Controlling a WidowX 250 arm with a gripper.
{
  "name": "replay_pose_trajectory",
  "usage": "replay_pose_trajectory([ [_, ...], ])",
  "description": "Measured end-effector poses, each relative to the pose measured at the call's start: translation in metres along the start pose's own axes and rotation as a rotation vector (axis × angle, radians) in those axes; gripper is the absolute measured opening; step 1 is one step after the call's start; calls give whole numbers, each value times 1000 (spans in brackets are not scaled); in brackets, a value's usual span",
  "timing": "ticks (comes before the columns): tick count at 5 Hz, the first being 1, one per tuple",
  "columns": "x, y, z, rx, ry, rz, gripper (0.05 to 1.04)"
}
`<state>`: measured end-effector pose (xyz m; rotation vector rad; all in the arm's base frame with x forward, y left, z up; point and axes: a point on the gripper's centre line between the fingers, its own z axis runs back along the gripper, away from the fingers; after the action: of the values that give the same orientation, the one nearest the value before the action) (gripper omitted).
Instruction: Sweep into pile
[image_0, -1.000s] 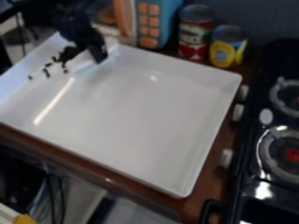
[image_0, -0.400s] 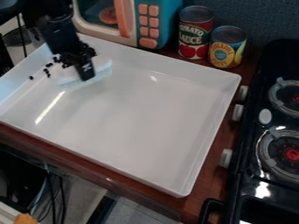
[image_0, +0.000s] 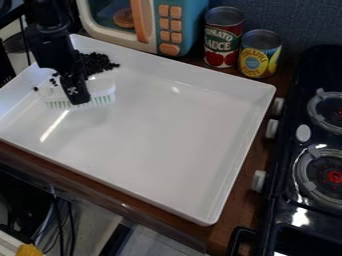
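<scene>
Wide tray (image_0: 160, 145), pile (image_0: 99, 63) nr rim (image_0: 167, 60), brush (image_0: 102, 90) w/in

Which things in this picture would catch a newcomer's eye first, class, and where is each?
The big white square tray dominates the middle. Near its far left corner, a heap of small black pieces stands out beside the black robot gripper, which holds a white brush with pale green bristles. At right, a burner glows red on the black toy stove.
</scene>
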<state>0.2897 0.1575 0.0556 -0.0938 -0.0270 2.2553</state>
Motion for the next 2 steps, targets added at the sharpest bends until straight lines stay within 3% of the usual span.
replay_pose_trajectory([
  [1,5,-14,-11,81,-24,-157,719],
  [2,30,-27,-16,140,-50,-241,719],
])
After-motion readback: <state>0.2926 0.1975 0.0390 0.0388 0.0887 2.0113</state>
